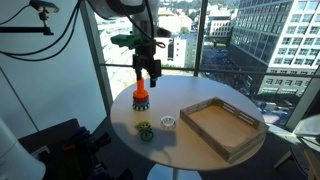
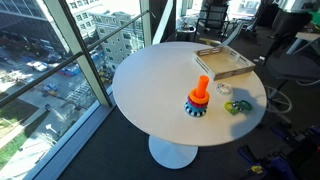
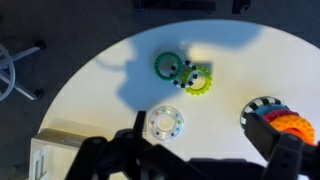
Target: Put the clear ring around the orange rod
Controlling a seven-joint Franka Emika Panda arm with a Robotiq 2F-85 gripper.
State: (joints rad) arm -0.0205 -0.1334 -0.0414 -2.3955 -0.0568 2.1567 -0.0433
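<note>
Hanging to one side of the rod [image 1: 141,95], the tool [image 1: 148,74] has its 2 fingers [image 3: 97,158] spread wide with nothing between them. Down on the worktop [image 3: 100,88], the clear ring [image 3: 164,124] lies flat just beside the rod, on the side toward the tray [image 1: 222,125] and apart from both. The coming move, as I judge it, goes sideways toward the tray, then straight down. A flat ring has no long axis, so 1 finger inside its hole would suit. A little farther from the rod lies the green ring [image 3: 183,72].
</note>
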